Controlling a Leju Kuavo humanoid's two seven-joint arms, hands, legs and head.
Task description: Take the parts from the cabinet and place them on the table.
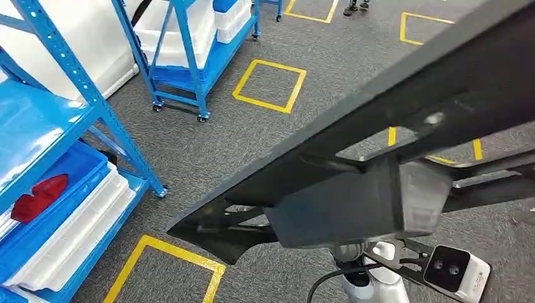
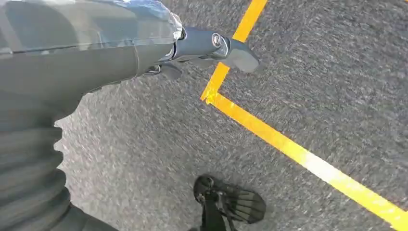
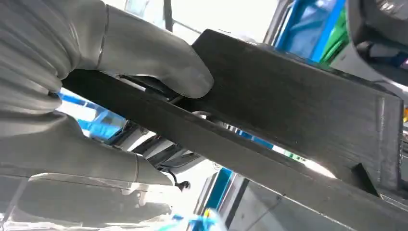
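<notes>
part [image 1: 353, 183]: dark grey
shelving [image 1: 69, 95]: blue
floor [image 1: 252, 151]: speckled grey carpet, beside shelving
floor squares [image 1: 269, 85]: yellow tape
bins [image 1: 69, 233]: white

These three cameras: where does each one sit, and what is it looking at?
Head view: high on the body, looking down at grey carpet, blue shelving and the black part.
Left wrist view: behind the left hand, facing carpet and yellow tape.
Right wrist view: behind the right hand, gripping the black part, shared with the head view.

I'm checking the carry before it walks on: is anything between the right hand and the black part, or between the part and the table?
Nothing separates them: the right hand already grips the black part. No table appears in these views, so the path to it cannot be judged.
</notes>
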